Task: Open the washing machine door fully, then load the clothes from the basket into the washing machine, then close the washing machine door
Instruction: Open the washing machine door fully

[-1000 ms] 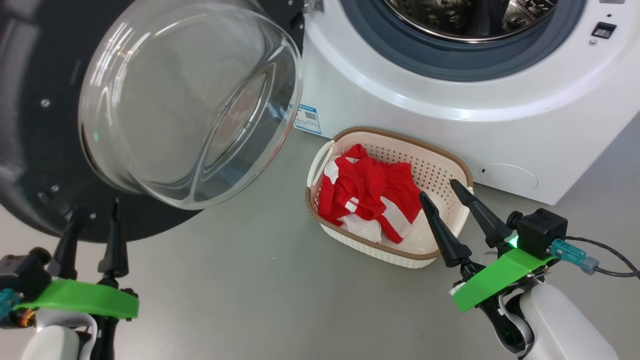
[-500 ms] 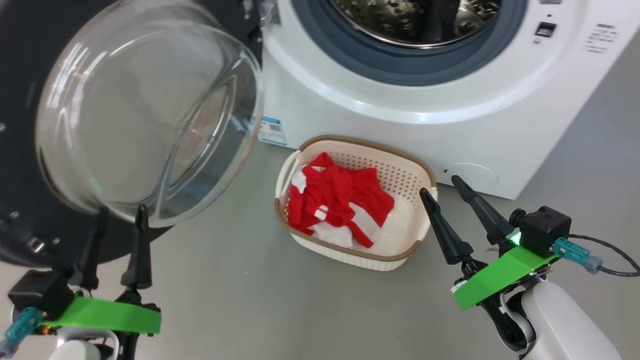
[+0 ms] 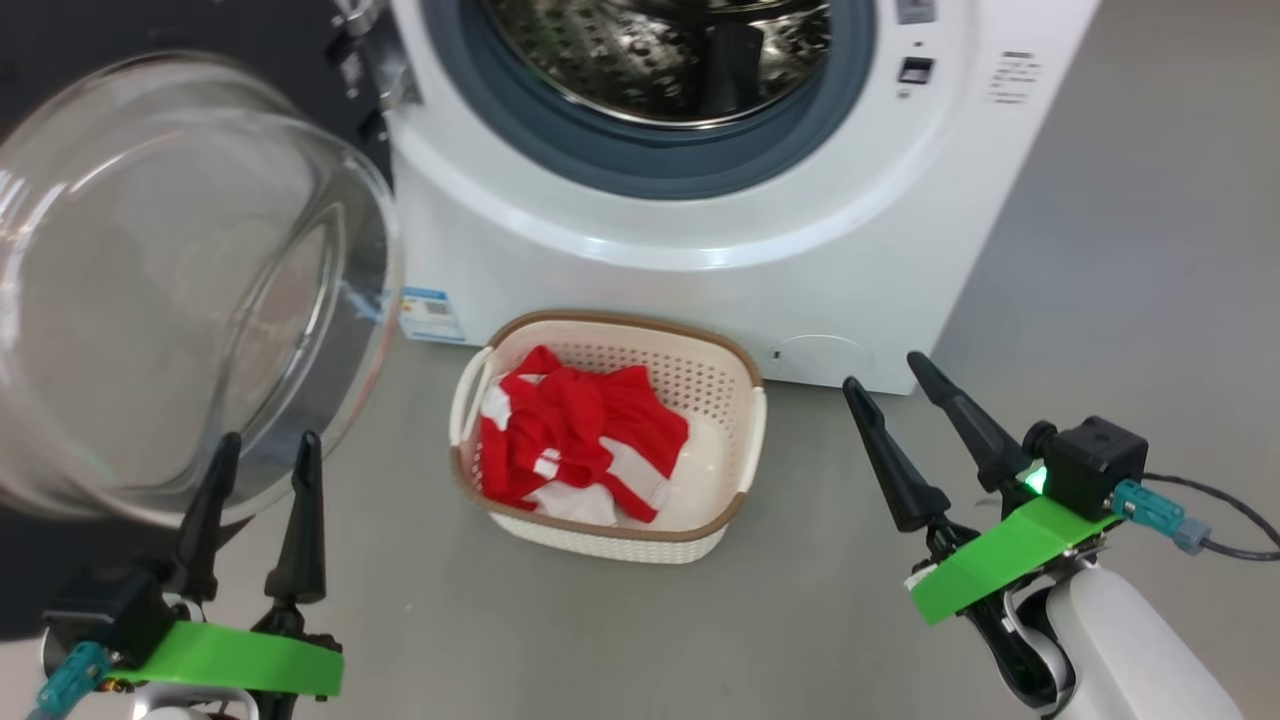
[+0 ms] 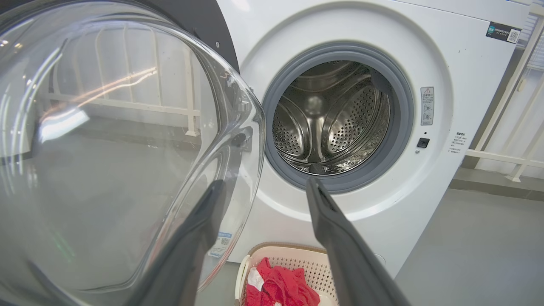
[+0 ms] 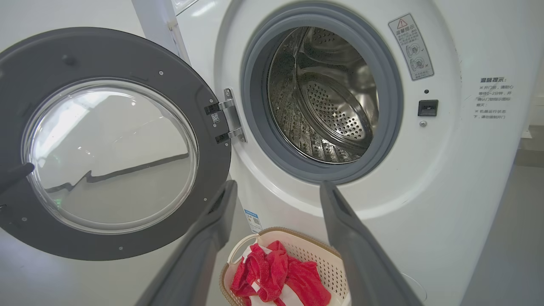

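Grey floor (image 3: 500, 620) — basket (image 3: 600, 545) holding clothes (image 3: 570, 430) before washing machine (image 3: 640, 290), door (image 3: 150, 300) wide open; left gripper (image 3: 268, 442), right gripper (image 3: 883, 370) — both spread, empty.

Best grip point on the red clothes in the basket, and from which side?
Likely the raised red folds at the middle of the clothes, from straight above: the basket walls ring the bundle, blocking side entry, and the bunched ridge offers something to pinch.
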Controlling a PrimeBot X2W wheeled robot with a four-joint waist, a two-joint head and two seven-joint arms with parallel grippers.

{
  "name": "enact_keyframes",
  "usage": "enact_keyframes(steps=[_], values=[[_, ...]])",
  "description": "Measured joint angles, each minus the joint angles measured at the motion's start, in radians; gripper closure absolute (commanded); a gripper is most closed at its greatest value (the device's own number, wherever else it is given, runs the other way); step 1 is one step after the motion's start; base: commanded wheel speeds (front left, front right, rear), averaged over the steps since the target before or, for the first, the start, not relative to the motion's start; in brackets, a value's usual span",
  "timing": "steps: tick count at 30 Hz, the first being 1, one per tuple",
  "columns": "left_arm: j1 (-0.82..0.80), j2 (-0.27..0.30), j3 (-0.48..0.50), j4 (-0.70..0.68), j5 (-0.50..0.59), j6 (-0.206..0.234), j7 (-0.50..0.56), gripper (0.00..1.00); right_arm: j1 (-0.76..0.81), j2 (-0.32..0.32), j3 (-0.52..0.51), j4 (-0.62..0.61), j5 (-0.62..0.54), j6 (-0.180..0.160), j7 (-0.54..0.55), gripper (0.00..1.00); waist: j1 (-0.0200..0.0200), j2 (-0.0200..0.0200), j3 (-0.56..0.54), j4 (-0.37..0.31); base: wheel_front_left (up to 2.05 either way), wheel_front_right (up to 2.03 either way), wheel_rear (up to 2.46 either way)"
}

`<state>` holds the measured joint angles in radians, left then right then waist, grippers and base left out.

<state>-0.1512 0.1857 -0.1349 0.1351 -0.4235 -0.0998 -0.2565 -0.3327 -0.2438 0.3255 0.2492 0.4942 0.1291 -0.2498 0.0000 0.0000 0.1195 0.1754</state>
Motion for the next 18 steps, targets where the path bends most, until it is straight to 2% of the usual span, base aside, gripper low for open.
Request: enact_keyframes(steps=[7, 18], values=[[0.012, -0.013, 0.005, 0.0, 0.005, 0.004, 0.0, 0.0, 0.016, 0.0, -0.002, 0.0, -0.004, 0.0, 0.0, 0.0, 0.0, 0.0, -0.027, -0.094, 0.0, 0.0, 0.0], [0.069, -0.04, 0.044, -0.005, 0.017, 0.009, 0.0, 0.0, 0.03, -0.003, -0.007, -0.003, -0.01, 0.0, 0.0, 0.0, 0.0, 0.0001, -0.061, -0.194, 0.0, 0.0, 0.0]])
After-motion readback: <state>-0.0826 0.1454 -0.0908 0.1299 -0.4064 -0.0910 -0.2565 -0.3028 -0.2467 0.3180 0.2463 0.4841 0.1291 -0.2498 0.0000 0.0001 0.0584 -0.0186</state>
